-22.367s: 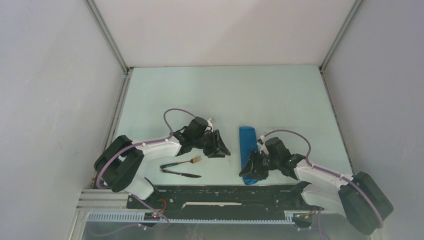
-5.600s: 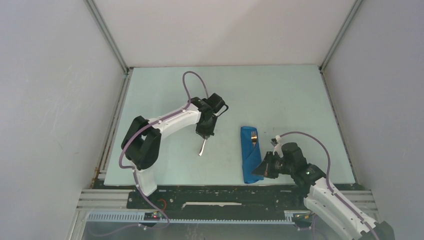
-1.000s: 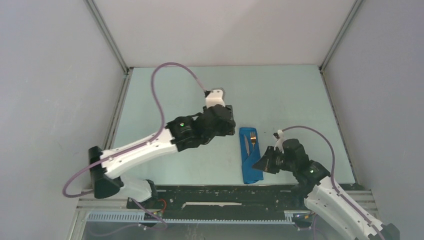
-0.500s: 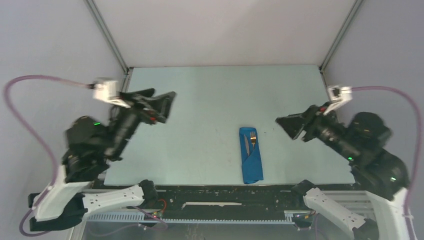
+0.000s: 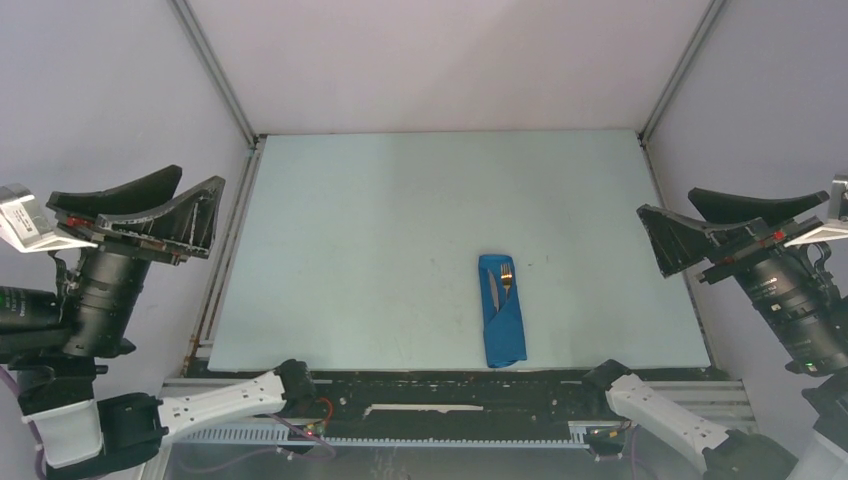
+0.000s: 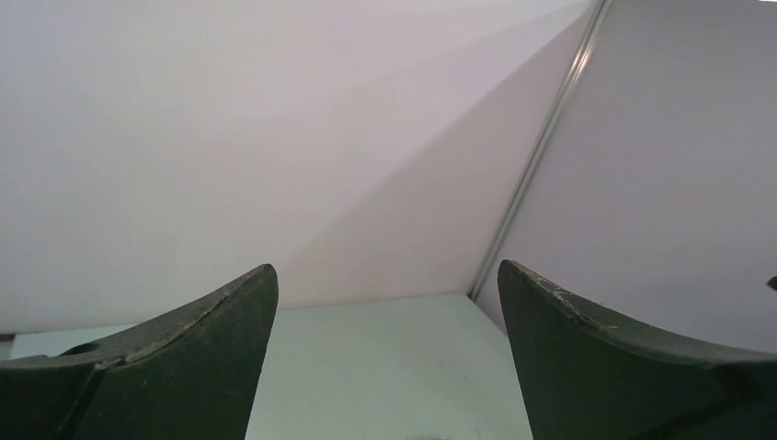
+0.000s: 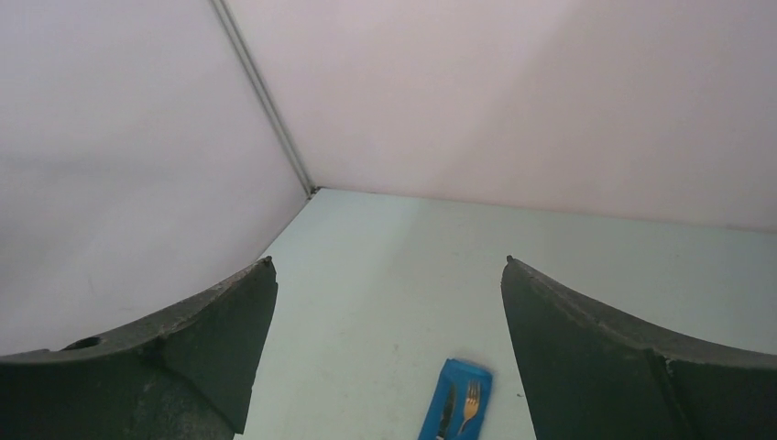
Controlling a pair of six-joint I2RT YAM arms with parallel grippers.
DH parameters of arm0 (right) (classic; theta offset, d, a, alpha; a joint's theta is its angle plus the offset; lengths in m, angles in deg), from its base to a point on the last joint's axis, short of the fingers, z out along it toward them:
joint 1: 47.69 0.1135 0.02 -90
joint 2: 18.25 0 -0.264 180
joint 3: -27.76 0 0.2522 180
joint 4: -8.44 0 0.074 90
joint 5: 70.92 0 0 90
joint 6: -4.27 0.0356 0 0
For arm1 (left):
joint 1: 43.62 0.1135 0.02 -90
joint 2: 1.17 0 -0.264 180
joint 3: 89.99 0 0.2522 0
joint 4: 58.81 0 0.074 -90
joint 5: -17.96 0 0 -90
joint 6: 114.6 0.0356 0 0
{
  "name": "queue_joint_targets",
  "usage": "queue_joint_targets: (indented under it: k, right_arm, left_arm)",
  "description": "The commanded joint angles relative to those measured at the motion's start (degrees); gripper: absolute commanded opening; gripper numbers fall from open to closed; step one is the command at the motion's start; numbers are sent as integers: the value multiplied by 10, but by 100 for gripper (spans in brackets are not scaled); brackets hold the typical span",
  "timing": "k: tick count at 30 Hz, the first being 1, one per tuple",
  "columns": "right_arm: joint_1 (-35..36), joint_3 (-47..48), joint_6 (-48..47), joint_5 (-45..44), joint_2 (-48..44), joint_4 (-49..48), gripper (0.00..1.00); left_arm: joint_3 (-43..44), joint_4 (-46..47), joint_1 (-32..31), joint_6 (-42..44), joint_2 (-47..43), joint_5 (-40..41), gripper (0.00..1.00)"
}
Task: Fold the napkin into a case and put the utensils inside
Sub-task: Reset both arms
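Utensils [image 5: 506, 276] are sitting in the case [image 5: 503, 325] by the near edge; left gripper [image 5: 200, 186] and right gripper [image 5: 667, 208] are withdrawing, jaws wide and empty; task seemingly finishing.

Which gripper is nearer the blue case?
Right. The right gripper is raised to the case's right; the left gripper is raised much farther off to its left.

Fork [image 5: 507, 274] and knife [image 5: 494, 289] handles hidden inside case [image 5: 504, 332]
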Motion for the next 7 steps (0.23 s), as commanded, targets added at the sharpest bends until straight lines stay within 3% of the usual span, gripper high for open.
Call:
queue_joint_targets:
  k: [1,4,7]
  right_arm:
    - [-2,11,-34,-24,3,-22,100]
    - [-3,-8,-43,-9,-12,-40,100]
    - [-9,53,-32,-59,32,28,100]
  left_arm:
    - [7,-26,2,35,-10,22,96]
    - [6,-24,2,31,-16,19,96]
    - [8,-25,2,24,-19,19,96]
